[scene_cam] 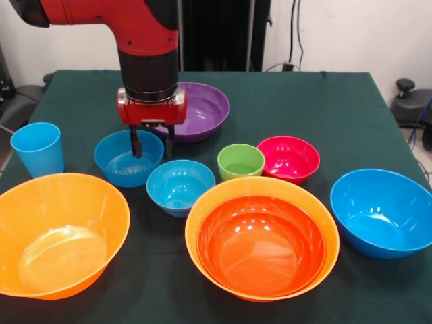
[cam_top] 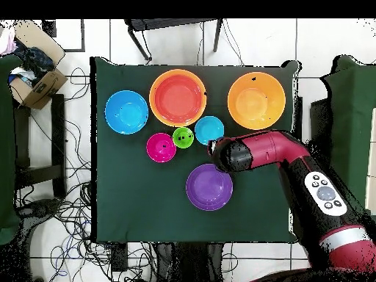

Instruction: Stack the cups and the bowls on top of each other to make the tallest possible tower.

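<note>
Bowls and cups are nearly all single on the green table (scene_cam: pixel 324 94); only nesting so far is the red-orange bowl (scene_cam: pixel 260 244) sitting inside a big orange bowl (scene_cam: pixel 262 237) at front centre. That pair is the only start of a tower.

Gripper (scene_cam: pixel 152 143) is down over the mid-size blue bowl (scene_cam: pixel 128 158). One finger sits inside the bowl, the other outside past its rim toward the purple bowl (scene_cam: pixel 200 111), so the jaws straddle the wall, fully open. Can't tell whether they touch the wall. Nothing lifted.

Other pieces:
- small blue bowl (scene_cam: pixel 180 187) just in front of the gripped-at one
- lime green cup (scene_cam: pixel 240 162) and pink-red bowl (scene_cam: pixel 288 159) side by side, close together
- large blue bowl (scene_cam: pixel 382 212) off at one end
- second big orange bowl (scene_cam: pixel 59 234) at the other end, light blue cup (scene_cam: pixel 38 148) behind it

Handling, my read: thin glossy plastic, light and stiff, slippery. A rim pinch across one wall looks like the only workable hold; bowls are too wide to span. Expect tilt when lifted by one edge, and sliding when dropped into a glossy bowl. Cups are narrow enough to grip across the body.
</note>
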